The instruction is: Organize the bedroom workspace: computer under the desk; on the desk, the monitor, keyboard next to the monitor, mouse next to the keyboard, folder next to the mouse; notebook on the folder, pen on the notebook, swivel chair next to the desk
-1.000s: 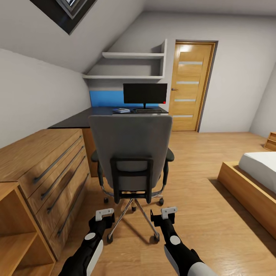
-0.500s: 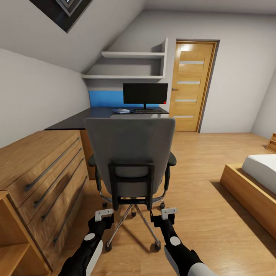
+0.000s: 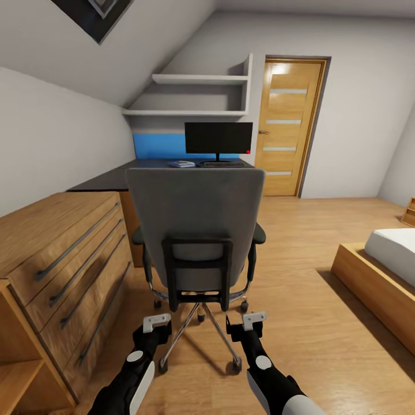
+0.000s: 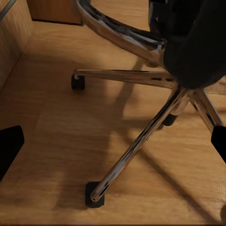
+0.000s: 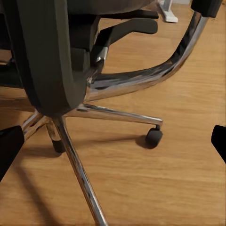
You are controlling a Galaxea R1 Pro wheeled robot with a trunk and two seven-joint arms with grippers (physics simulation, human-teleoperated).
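Observation:
The swivel chair (image 3: 196, 219) stands right in front of me with its grey back toward me, hiding its seat and the folder. Its chrome star base (image 4: 136, 141) (image 5: 80, 169) lies just beyond both grippers. My left gripper (image 3: 157, 324) (image 4: 113, 143) and right gripper (image 3: 246, 323) (image 5: 113, 143) hang low over the floor, both open and holding nothing. Beyond the chair is the black desk (image 3: 109, 178) with the monitor (image 3: 219, 137) and the keyboard (image 3: 222, 164) in front of it. A small pale flat item (image 3: 181, 164) lies beside the keyboard; I cannot tell what it is. The computer, mouse, notebook and pen are out of view.
A light wooden drawer chest (image 3: 75, 253) and an open shelf unit (image 3: 23, 357) run close along my left. A bed (image 3: 380, 271) in a wooden frame sits at the right. A wooden door (image 3: 285, 127) and white wall shelves (image 3: 196, 95) are at the back.
The camera has moved forward, so the drawer chest sits nearer on the left. The chair looks slightly larger and more square-on. Both grippers keep the same pose.

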